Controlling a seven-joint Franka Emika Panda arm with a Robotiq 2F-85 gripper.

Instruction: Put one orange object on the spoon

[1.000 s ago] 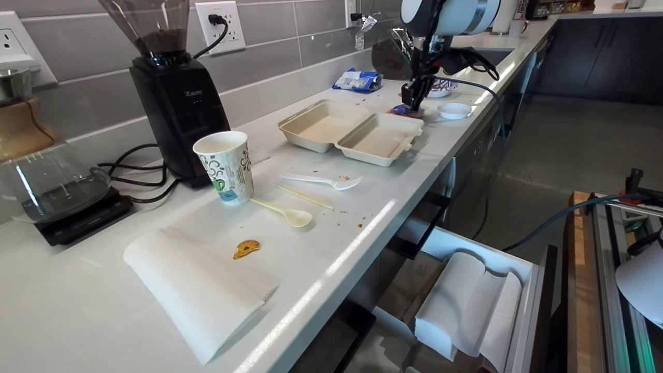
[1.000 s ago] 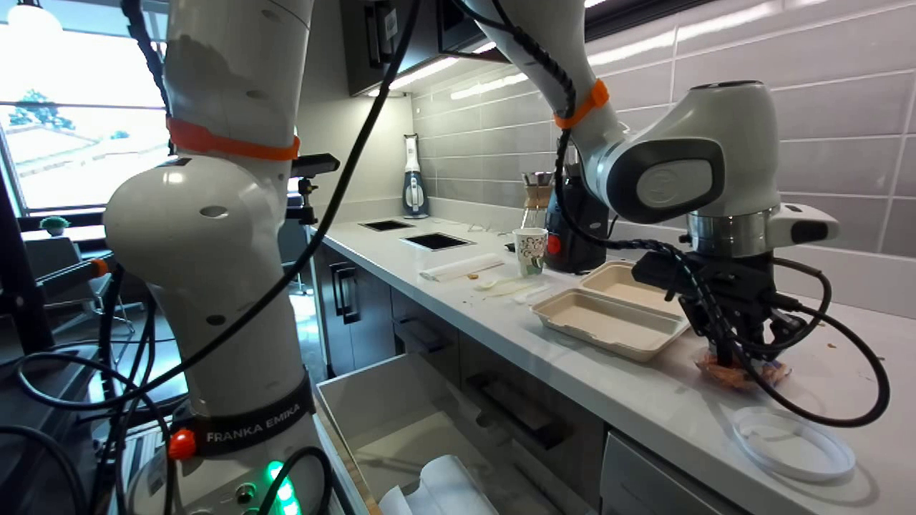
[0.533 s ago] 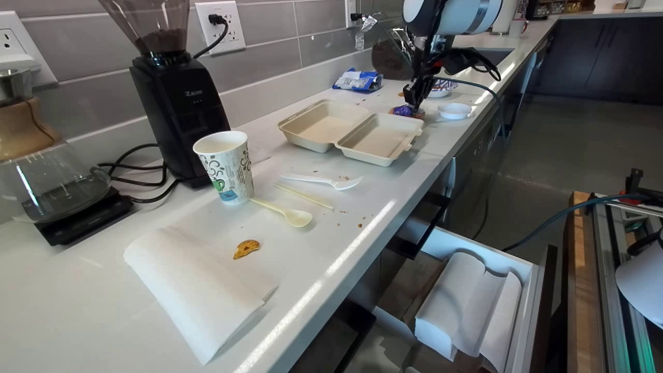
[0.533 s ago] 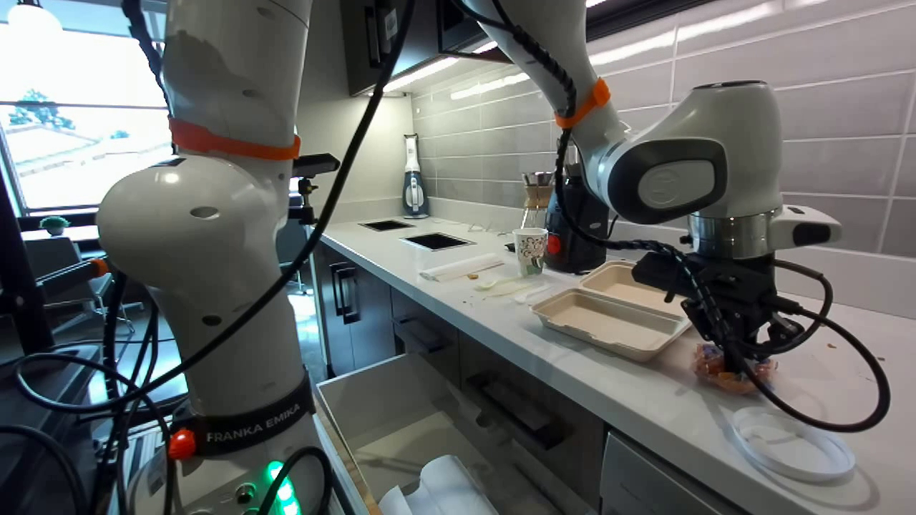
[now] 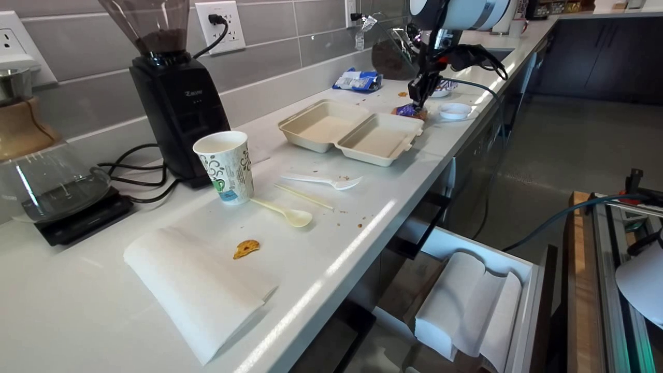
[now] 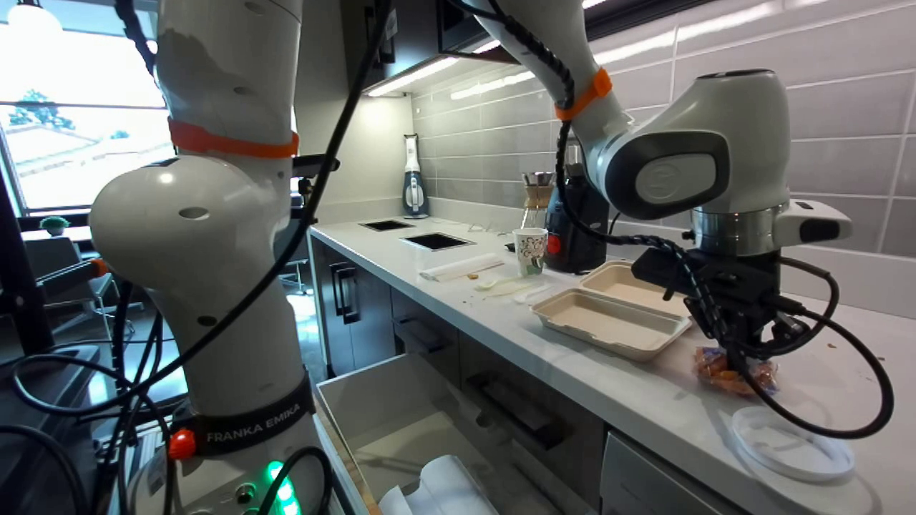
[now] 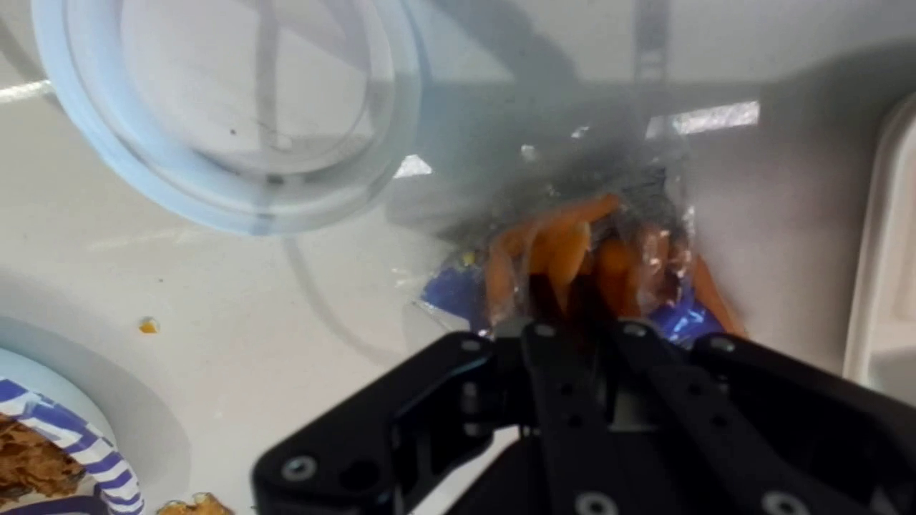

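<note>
A clear bag with orange pieces and blue printing lies on the counter. It also shows in an exterior view. My gripper points down into the bag, fingertips close together among the orange pieces. It also shows in both exterior views. The tips are dark and blurred, so I cannot tell whether a piece sits between them. No single loose orange lump stands out. The pale spoon lies far off, handle end by the paper cup; its bowl looks empty.
An open beige takeout box stands between the bag and the spoon. A white fork, a thin stick and an orange-brown chip lie near the spoon. A clear round lid and a striped bowl are beside the bag.
My gripper has shifted slightly to the right in both exterior views. More of the bag shows around the fingers now. The bag stays on the counter, and the spoon has not moved.
</note>
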